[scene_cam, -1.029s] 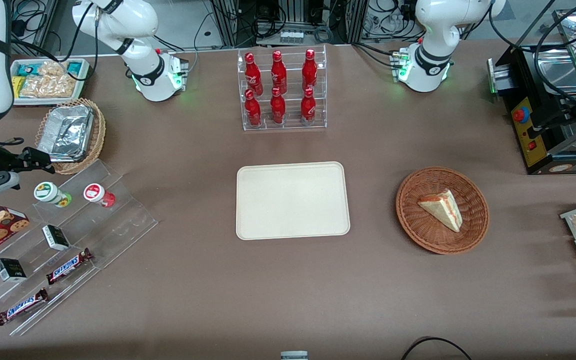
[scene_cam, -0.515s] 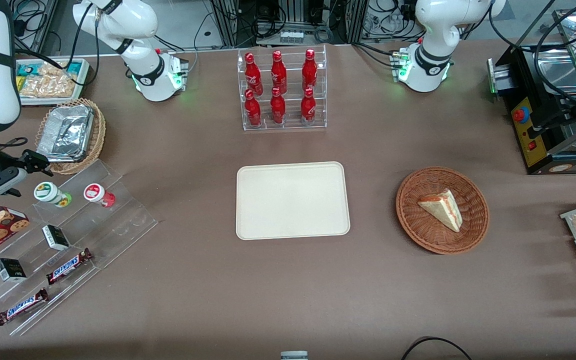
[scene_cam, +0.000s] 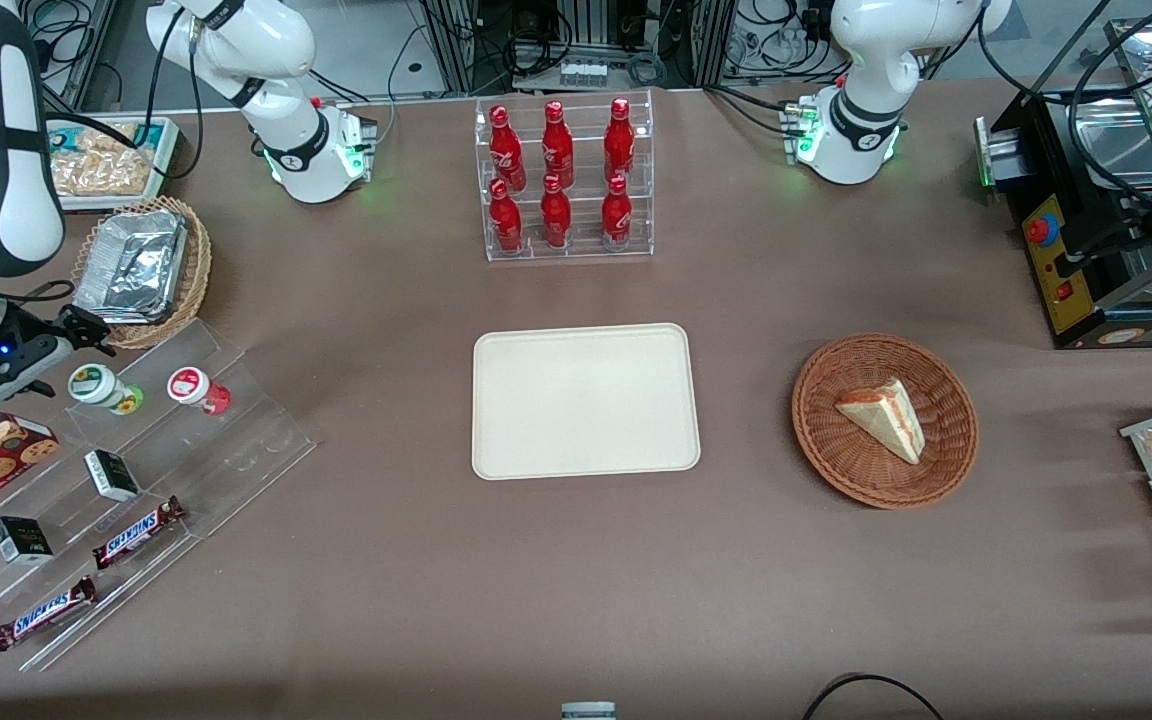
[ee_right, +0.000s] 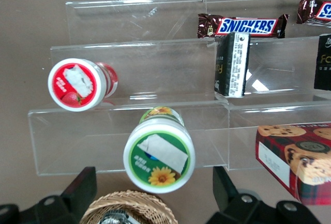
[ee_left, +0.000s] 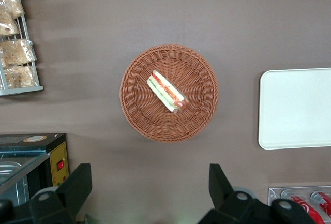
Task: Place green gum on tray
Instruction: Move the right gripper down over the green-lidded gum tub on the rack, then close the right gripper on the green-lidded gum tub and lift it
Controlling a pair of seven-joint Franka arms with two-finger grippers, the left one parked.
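Green gum [ee_right: 159,154] stands upright on the clear stepped rack [scene_cam: 136,470] near the working arm's end of the counter, beside the red gum [ee_right: 77,84]. I have my gripper [scene_cam: 86,335] hovering just above it, fingers [ee_right: 77,190] spread wide, touching nothing. I see the cream tray [scene_cam: 584,400] lying well apart at the counter's middle.

text: "SNICKERS" on candy bar [ee_right: 243,26] | "SNICKERS" on two bars [scene_cam: 139,531] in front view
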